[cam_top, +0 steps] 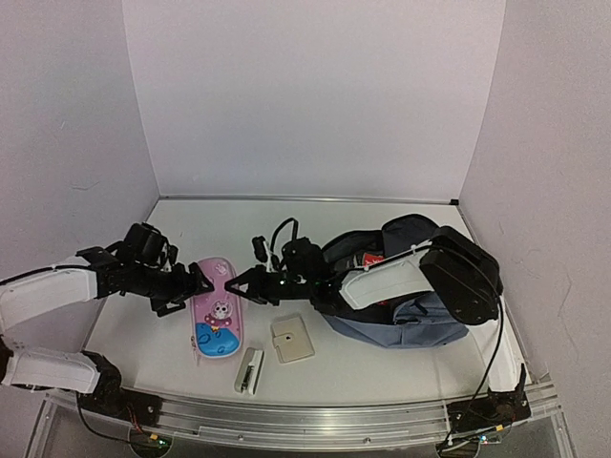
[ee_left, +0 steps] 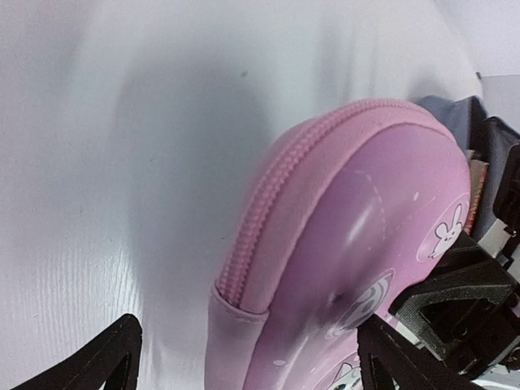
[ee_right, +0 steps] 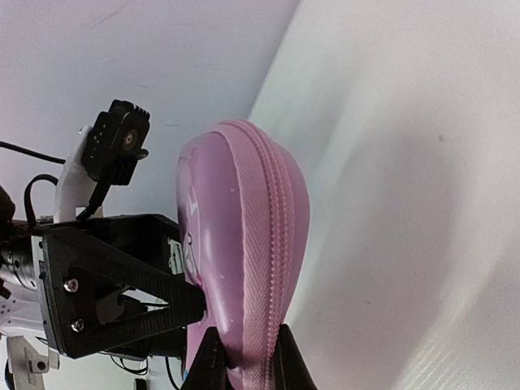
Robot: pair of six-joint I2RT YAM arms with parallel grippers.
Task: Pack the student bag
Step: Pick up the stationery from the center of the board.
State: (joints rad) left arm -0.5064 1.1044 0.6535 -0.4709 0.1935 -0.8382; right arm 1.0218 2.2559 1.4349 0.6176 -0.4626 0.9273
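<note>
White table (cam_top: 382, 215) fills the floor of a plain white booth, with both arm bases at its near edge.

Slate-blue and much the largest item, the student bag (cam_top: 406, 329) lies on the right half of the table. Its black-trimmed mouth faces left and the right arm's white link crosses over it. Something red shows just inside that mouth; what it is cannot be made out.

Pink with cartoon prints and a blue patch at its near end, the pencil case (cam_top: 218, 315) lies left of the bag, running near to far. Both grippers meet at its far end.

Coming from the right, the right gripper (ee_right: 248, 364) has its jaws narrow, pinched onto the zip seam of the pencil case, one fingertip on each side of it. Coming from the left, the left gripper (ee_left: 244, 361) has its jaws wide, one black finger on either side of the rounded pink end, neither finger pressing it. In the wrist views that end casts a soft shadow on the table below it.

Beige and squarish, a small flat block (cam_top: 291, 339) lies on the table just right of the pencil case's near half. Nearer still, a small white oblong object (cam_top: 250, 370) lies beside the case's near end.
</note>
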